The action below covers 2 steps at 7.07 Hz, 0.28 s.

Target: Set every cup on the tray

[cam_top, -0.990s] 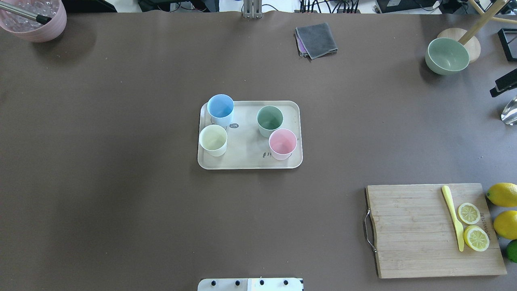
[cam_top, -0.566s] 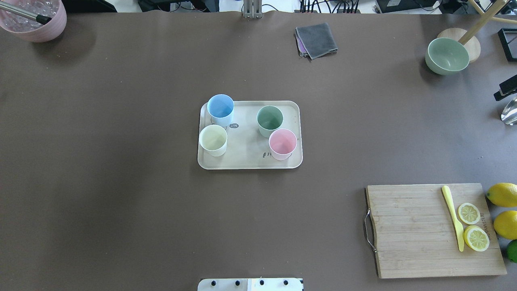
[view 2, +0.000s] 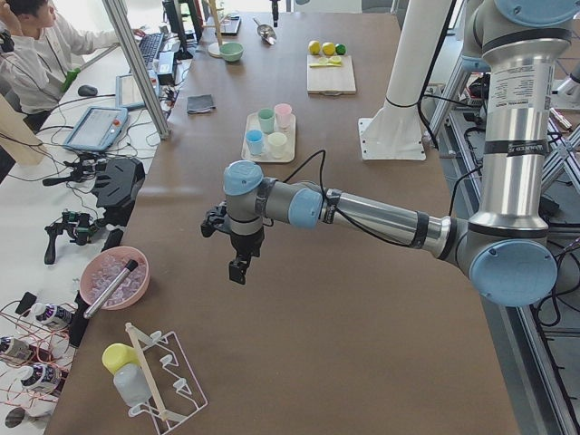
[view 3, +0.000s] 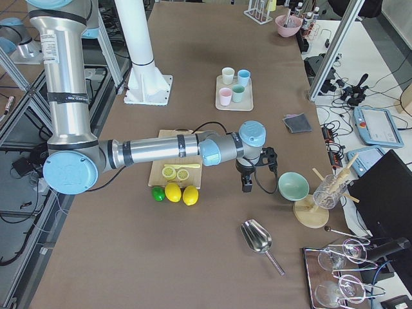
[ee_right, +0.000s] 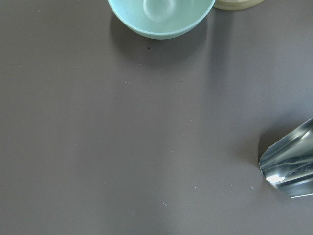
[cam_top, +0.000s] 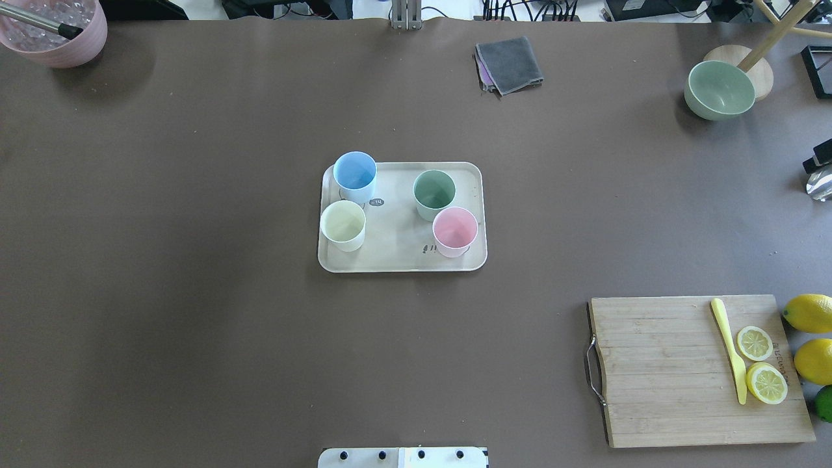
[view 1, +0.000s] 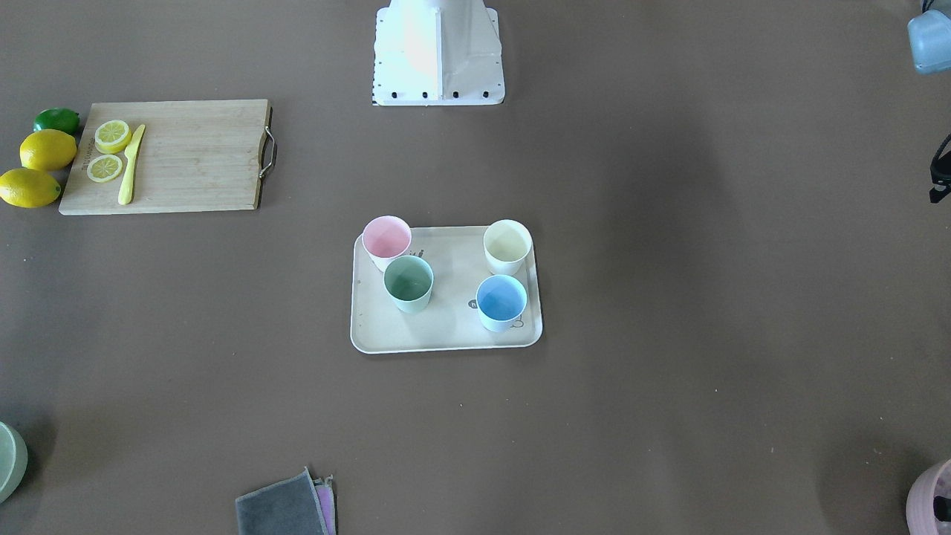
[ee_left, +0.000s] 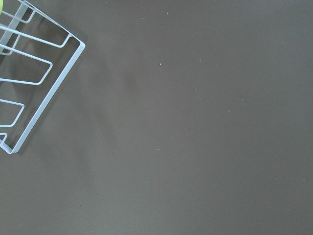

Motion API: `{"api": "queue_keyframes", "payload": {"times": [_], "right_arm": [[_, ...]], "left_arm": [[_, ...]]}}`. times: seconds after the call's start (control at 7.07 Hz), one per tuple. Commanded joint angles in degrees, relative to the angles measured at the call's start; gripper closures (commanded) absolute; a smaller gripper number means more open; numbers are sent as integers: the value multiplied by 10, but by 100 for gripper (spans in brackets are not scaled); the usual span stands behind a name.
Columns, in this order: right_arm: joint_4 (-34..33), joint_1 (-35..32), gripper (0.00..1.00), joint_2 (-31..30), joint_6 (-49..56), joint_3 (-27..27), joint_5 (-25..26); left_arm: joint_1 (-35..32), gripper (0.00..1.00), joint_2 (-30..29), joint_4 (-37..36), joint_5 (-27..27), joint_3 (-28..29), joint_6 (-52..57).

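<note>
The cream tray (cam_top: 396, 255) lies at the table's middle, also in the front view (view 1: 446, 334). All four cups stand upright on it: blue (cam_top: 355, 172) and cream-white (cam_top: 342, 222) on its left side, sage green (cam_top: 434, 190) and pink (cam_top: 455, 229) on its right. My right gripper (cam_top: 820, 155) shows only as a dark tip at the overhead's right edge, far from the tray. In the right side view (view 3: 248, 183) it hangs over bare table. My left gripper (view 2: 237, 267) hangs over bare table far to the tray's left. I cannot tell whether either is open or shut.
A wooden cutting board (cam_top: 663, 370) with lemon slices and a yellow knife lies front right, whole lemons (cam_top: 809, 312) beside it. A green bowl (cam_top: 719, 88), a grey cloth (cam_top: 509, 64) and a pink bowl (cam_top: 55, 29) stand at the back. A metal scoop (ee_right: 291, 164) lies near my right gripper, a wire rack (ee_left: 29, 73) near my left.
My right gripper has slid further right, almost out of the overhead view. The tray and the cups have not moved.
</note>
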<state>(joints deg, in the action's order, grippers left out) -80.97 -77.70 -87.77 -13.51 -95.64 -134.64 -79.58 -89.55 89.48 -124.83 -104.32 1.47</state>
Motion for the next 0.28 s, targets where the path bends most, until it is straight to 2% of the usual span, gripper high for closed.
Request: {"api": "queue_keyframes", "payload": {"times": [0.0, 0.14], "right_arm": [[-1, 1, 0, -4, 0, -6, 7], [-1, -1, 0, -6, 0, -9, 7]], "left_arm": [[0, 2, -9, 1, -3, -7, 2], [0, 2, -9, 3, -4, -17, 2]]}}
